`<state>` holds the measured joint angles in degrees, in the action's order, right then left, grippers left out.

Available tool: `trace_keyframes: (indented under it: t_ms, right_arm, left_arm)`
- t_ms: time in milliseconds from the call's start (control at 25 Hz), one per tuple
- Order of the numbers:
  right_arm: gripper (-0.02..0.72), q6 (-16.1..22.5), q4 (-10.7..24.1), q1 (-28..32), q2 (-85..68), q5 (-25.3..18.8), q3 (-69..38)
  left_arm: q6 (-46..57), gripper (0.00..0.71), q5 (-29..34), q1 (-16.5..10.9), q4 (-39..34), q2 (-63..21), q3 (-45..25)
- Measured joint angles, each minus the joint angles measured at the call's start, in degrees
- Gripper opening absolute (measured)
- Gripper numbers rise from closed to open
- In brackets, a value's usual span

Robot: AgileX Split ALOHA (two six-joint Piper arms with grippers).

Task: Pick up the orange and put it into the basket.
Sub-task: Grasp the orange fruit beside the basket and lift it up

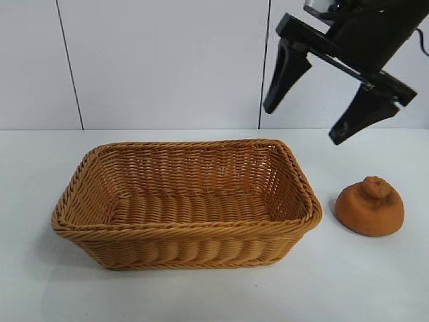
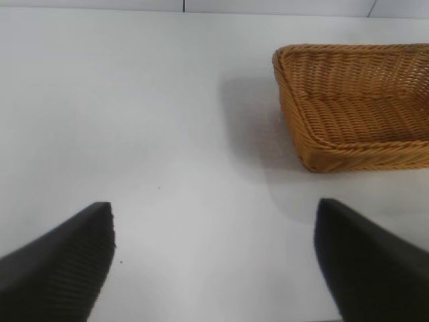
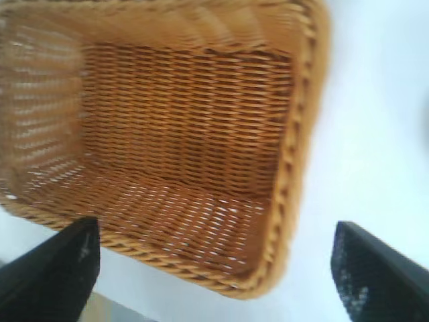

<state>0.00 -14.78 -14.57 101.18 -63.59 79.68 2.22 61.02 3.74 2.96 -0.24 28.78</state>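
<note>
The orange (image 1: 370,206), a dull orange-brown lump with a knob on top, rests on the white table just right of the basket (image 1: 184,231). This large woven wicker basket is empty and also shows in the left wrist view (image 2: 348,154) and the right wrist view (image 3: 295,168). High above the gap between basket and orange hangs my right gripper (image 1: 305,124), open and holding nothing. In its own view the right gripper (image 3: 216,231) looks down on the basket's end. My left gripper (image 2: 214,215) is open over bare table, well away from the basket.
The white table (image 1: 375,282) runs out on all sides of the basket. A pale panelled wall (image 1: 161,60) stands behind it. The left arm is outside the exterior view.
</note>
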Motion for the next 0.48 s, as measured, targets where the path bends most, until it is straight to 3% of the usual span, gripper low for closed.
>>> trace_keyframes:
  t_ms: [80, 160, 480]
  right_arm:
    - [0.641, 2.08, 6.44, 0.00, -0.02, -2.46, 1.68]
    - [0.641, 3.01, 10.54, 0.17, -0.02, -3.48, 2.57]
    - [0.641, 3.02, 10.36, 7.80, 1.24, -2.92, 2.73]
  left_arm:
    - [0.00, 0.582, 0.00, 0.00, 0.00, 0.00, 0.00]
    - [0.00, 0.582, 0.00, 0.00, 0.00, 0.00, 0.00]
    - [0.00, 0.582, 0.00, 0.00, 0.00, 0.00, 0.00]
